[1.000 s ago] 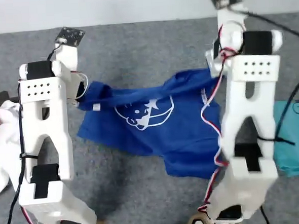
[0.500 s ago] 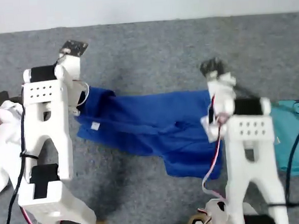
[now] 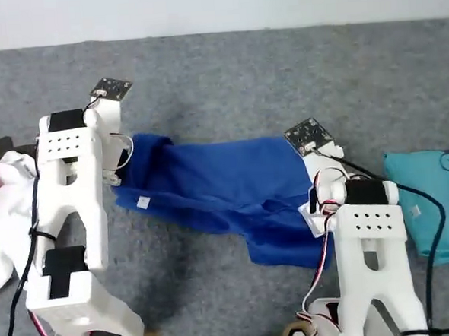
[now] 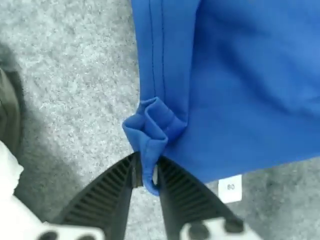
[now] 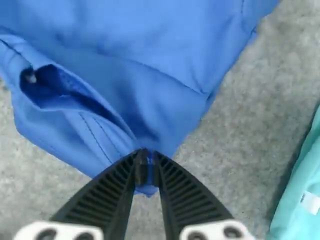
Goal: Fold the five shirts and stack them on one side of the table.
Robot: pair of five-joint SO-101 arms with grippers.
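A blue shirt (image 3: 226, 187) lies stretched across the middle of the grey table, partly folded over itself. My left gripper (image 4: 145, 175) is shut on a bunched corner of the blue shirt (image 4: 235, 75) at its left end, beside the left arm (image 3: 68, 170). My right gripper (image 5: 145, 167) is shut on a pinched fold of the blue shirt (image 5: 145, 65) at its right side, under the right arm (image 3: 341, 206). A small white label (image 4: 230, 187) hangs from the shirt's hem.
A teal folded shirt (image 3: 432, 201) lies at the right edge of the table. White cloth (image 3: 6, 204) with a red patch lies at the left edge. The grey carpet surface (image 3: 226, 76) runs to the far wall.
The right gripper has pulled the shirt's far edge toward the near side, folding it over and hiding the white print. The left gripper has drawn slightly nearer with its corner.
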